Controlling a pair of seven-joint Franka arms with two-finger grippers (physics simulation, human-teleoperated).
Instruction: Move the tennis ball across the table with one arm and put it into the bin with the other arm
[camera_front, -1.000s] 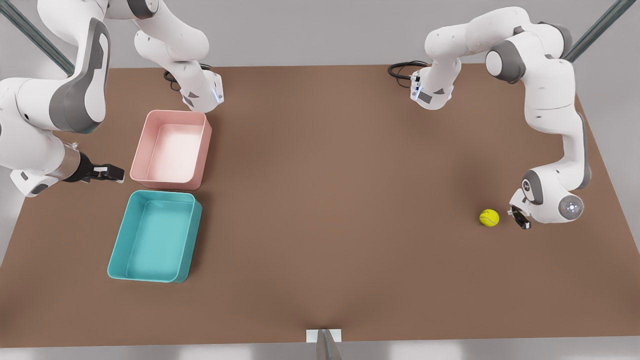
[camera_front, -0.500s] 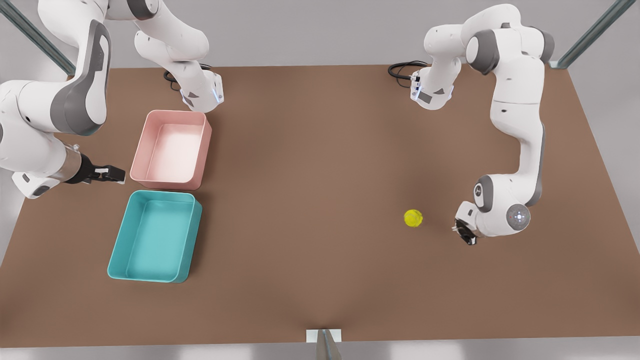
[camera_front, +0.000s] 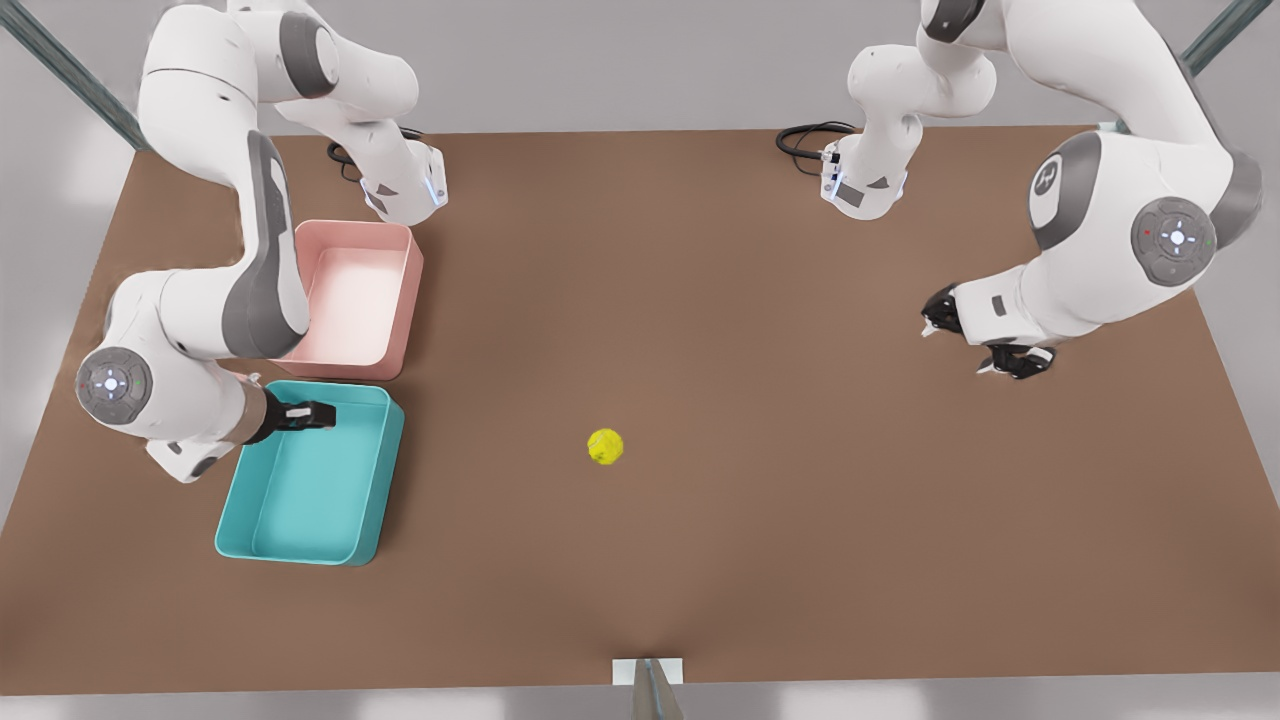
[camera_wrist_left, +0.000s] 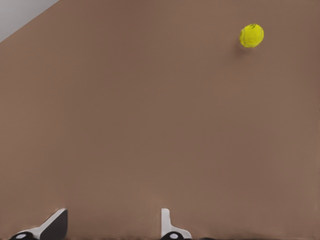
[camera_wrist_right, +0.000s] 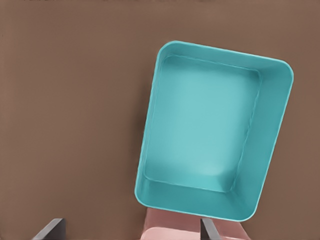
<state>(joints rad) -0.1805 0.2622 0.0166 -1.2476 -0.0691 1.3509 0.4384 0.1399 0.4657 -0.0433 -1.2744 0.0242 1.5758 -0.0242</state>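
The small yellow-green tennis ball (camera_front: 605, 446) lies alone on the large flat brown table (camera_front: 700, 300), near the middle of it and a little toward the near edge in the front view. Nothing touches it. It is between the two arms, well apart from both grippers.

The teal rectangular plastic bin with rounded corners and low walls (camera_front: 383, 470) stands on the front view's left side of the table, and it has nothing inside. The pink plastic tray of similar shape (camera_front: 408, 300) stands just beside it, on the side farther from the camera.

The right gripper (camera_front: 312, 414) is on the front view's left. It hangs over the near-pink end of the teal bin, above its rim. In the right wrist view its two dark fingertips (camera_wrist_right: 50, 229) stand wide apart, with the bin (camera_wrist_right: 270, 150) below them, and they hold nothing.

The left gripper (camera_front: 985, 340) is on the front view's right, raised above the table and far from the ball. In the left wrist view its fingers (camera_wrist_left: 172, 227) are also apart and hold nothing, and the ball (camera_wrist_left: 251, 35) lies on the bare table (camera_wrist_left: 150, 125) far ahead of them.
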